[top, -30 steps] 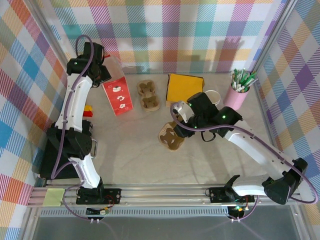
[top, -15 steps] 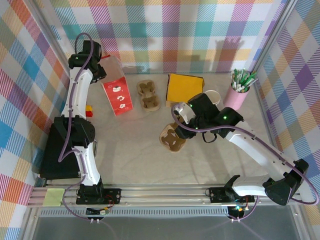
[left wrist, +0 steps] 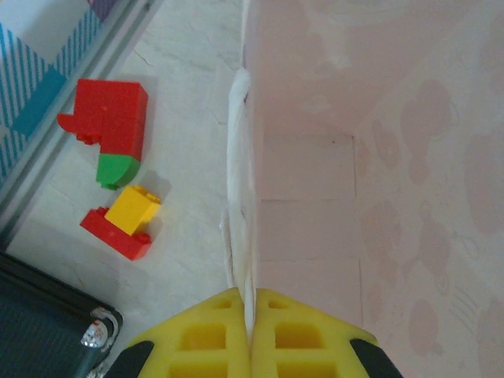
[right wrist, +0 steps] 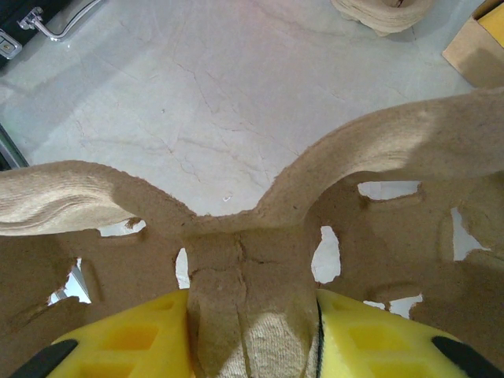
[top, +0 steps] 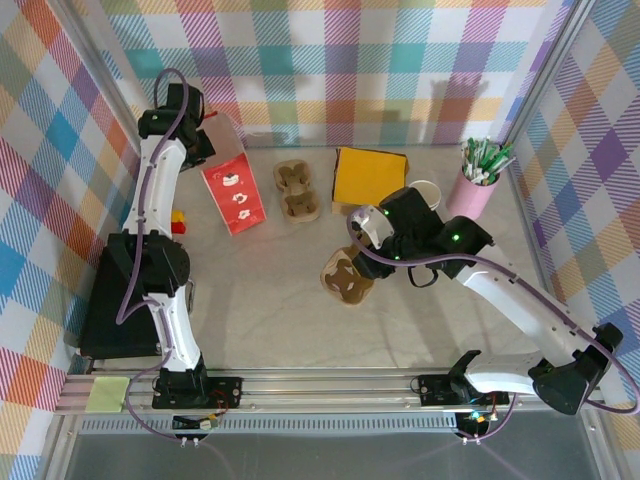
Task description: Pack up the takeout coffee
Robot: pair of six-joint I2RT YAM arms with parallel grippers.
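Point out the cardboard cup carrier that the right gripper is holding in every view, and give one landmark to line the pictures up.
Top external: the held carrier is mid-table, at the tip of the right gripper.
Right wrist: it spans the lower half, pinched between the yellow fingers.
Left wrist: the left gripper pinches the paper bag by its edge.
Landmark: the black case, left in top external, lower left in left wrist, top left in right wrist.

Robot test cell in a lab. Tells: plaid cloth walls (top: 400, 60) hung on a metal frame (top: 548, 75). Left arm (top: 150, 200) and right arm (top: 510, 300) are bolted to an aluminium rail (top: 330, 385) at the near edge of a marble-look surface (top: 260, 310). Props are a random mix: toy bricks (top: 177, 220), pink cup of pens (top: 478, 180), red paper bag (top: 235, 190), cardboard cup carrier (top: 345, 278), black case (top: 110, 300).
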